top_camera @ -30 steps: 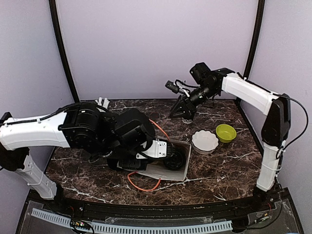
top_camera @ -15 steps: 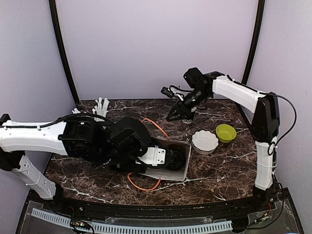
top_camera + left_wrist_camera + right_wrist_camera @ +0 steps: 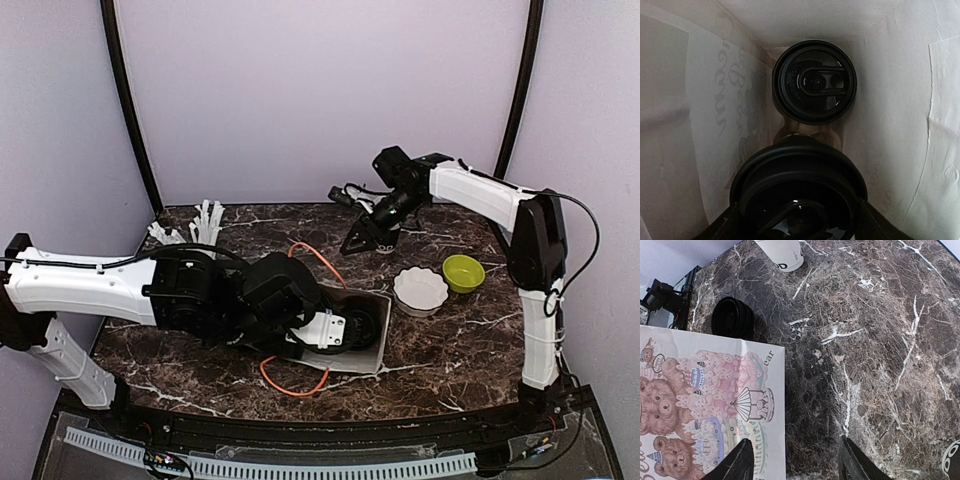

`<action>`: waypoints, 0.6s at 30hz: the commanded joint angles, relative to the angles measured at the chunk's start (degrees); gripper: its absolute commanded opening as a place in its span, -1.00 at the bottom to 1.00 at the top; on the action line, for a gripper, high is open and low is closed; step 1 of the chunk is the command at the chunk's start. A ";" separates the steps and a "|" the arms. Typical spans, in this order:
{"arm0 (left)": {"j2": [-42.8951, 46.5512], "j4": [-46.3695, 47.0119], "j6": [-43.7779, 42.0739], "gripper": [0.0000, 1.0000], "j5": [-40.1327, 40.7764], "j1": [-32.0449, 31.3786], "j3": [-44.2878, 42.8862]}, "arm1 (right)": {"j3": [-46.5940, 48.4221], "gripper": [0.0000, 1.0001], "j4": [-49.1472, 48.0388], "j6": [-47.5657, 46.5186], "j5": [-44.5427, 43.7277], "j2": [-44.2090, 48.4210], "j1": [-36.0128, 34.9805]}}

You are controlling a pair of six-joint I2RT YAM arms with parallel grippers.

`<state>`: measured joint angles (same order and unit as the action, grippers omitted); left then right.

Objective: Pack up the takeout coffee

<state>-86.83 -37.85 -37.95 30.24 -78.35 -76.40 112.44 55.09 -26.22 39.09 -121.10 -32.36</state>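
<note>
A white paper bag (image 3: 372,352) stands upright at the table's middle, its mouth facing up. In the left wrist view, one takeout coffee with a black lid (image 3: 814,82) sits at the bag's far end. A second takeout coffee (image 3: 797,185) fills the near view. My left gripper (image 3: 799,226) is inside the bag, shut on this cup, its fingers (image 3: 722,229) against both sides of the lid. My right gripper (image 3: 797,465) hangs open over bare marble at the back (image 3: 365,238), holding nothing. A black cup with white lettering (image 3: 954,460) shows only at the frame's edge.
A white fluted bowl (image 3: 420,290) and a green bowl (image 3: 463,272) stand right of the bag. The bag's orange handles loop out from its rim. White sticks (image 3: 207,215) stand at the back left. The right wrist view shows bear-printed paper (image 3: 705,390), a black round object (image 3: 732,317) and a white cup (image 3: 782,252).
My left arm has moved further down into the bag with the cup. My right arm has come down at the back of the table, its jaws staying open.
</note>
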 commanded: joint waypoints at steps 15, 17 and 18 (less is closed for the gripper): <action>-0.71 2.91 -4.41 0.09 0.29 3.33 3.32 | 8.69 0.15 -5.84 6.36 -13.40 -11.53 -4.80; -0.44 3.55 -4.48 0.08 0.32 3.67 3.82 | 8.76 0.15 -5.87 6.48 -13.11 -12.44 -5.38; -0.36 3.78 -4.49 0.08 0.38 3.76 4.14 | 8.76 0.14 -5.87 6.63 -12.97 -12.86 -5.61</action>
<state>-88.29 -35.55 -41.74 30.48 -75.26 -73.91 119.63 50.19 -20.86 26.70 -131.94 -36.58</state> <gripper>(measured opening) 0.735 0.573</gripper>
